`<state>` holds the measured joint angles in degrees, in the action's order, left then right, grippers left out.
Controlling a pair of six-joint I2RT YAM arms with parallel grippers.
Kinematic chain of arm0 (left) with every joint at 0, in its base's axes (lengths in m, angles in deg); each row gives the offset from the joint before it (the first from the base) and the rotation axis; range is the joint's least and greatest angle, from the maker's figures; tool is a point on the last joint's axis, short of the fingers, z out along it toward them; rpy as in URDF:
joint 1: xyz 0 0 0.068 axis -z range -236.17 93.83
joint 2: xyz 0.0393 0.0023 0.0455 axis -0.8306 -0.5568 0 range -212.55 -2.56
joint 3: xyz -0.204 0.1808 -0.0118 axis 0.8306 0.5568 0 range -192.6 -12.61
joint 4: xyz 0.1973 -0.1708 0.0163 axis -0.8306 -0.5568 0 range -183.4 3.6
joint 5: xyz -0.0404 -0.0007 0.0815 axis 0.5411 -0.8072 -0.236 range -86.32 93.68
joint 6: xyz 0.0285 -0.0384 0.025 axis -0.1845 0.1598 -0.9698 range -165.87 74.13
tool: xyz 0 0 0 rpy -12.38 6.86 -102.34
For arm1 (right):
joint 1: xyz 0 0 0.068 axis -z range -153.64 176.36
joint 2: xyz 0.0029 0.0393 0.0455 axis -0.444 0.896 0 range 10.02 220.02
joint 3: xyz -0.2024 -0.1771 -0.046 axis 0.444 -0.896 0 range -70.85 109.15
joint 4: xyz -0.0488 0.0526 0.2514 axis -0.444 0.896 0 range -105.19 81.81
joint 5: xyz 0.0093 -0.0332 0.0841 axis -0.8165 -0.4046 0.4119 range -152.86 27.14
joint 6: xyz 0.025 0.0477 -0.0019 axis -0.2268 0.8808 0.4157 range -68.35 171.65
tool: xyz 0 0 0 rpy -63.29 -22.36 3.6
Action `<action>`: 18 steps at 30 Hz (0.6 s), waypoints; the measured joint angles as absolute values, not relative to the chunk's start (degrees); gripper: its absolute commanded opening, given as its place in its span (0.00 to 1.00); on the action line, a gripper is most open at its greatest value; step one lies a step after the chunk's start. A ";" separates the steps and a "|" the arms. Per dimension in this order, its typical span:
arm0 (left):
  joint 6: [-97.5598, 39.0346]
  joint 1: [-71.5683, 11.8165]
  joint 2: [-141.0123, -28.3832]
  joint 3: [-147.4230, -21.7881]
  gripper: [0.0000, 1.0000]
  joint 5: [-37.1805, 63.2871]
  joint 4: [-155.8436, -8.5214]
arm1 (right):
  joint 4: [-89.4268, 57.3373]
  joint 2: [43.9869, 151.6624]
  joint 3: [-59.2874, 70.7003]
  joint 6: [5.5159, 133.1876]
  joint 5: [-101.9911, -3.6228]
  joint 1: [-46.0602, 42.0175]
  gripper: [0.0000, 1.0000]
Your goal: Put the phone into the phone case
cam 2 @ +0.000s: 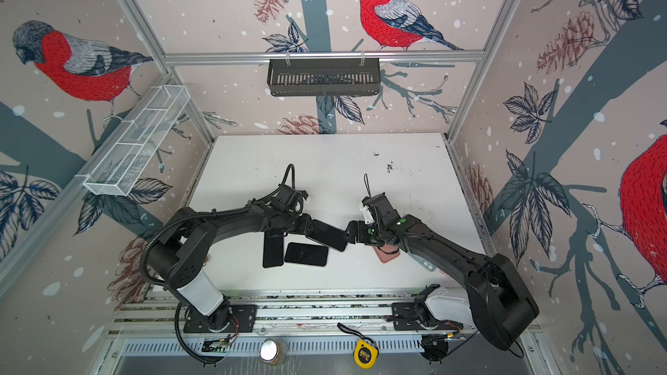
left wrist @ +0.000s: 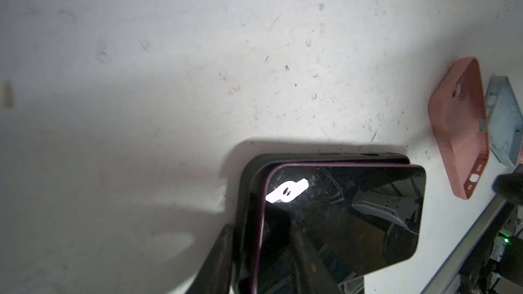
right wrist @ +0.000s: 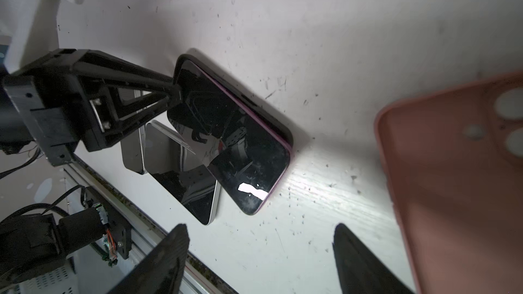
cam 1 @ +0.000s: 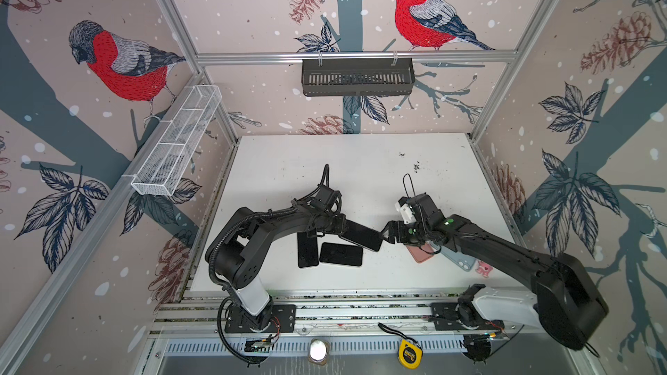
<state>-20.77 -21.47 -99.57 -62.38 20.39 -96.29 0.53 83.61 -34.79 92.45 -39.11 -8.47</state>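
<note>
**Markings:** the tape measure (cam 1: 409, 355) on the front rail carries a label too small to read. The phone screens are dark and show only glare and reflections.

**Task item:** the phone (right wrist: 235, 142), purple-rimmed and screen up, is at front-centre of the tabletop (cam 1: 325, 160), resting on a black case (left wrist: 249, 182). The case's lip shows outside the purple rim along two sides. Whether the phone is fully seated cannot be told.

**Left hand** (right wrist: 176, 91): closed narrow on the phone at the end toward its own arm, one finger over the screen, the other against the outside of the case.

**Right hand** (right wrist: 260, 231): fingers spread wide, nothing between them, tips just short of the phone's free end.

**Edges and room:** two spare phones (cam 1: 341, 255) lie flat just in front of the held phone — in the right wrist view the phone's corner overlaps one of them. A pink case (left wrist: 458, 128) lies under the right arm, clear of the phone, with a blue case (left wrist: 506, 120) just beside it. Behind both hands the tabletop runs open to the back wall.
</note>
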 measured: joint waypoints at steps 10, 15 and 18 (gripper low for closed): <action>-19.21 -20.46 -98.32 -60.22 0.24 18.69 -95.11 | -9.46 87.28 -37.09 99.62 -33.32 -10.26 0.70; -18.19 -20.09 -97.58 -57.79 0.25 19.43 -92.23 | -12.04 89.13 -37.70 101.15 -32.90 -10.59 0.64; -17.20 -19.26 -97.75 -56.55 0.26 20.33 -89.69 | -11.34 89.97 -37.57 101.28 -33.28 -10.17 0.61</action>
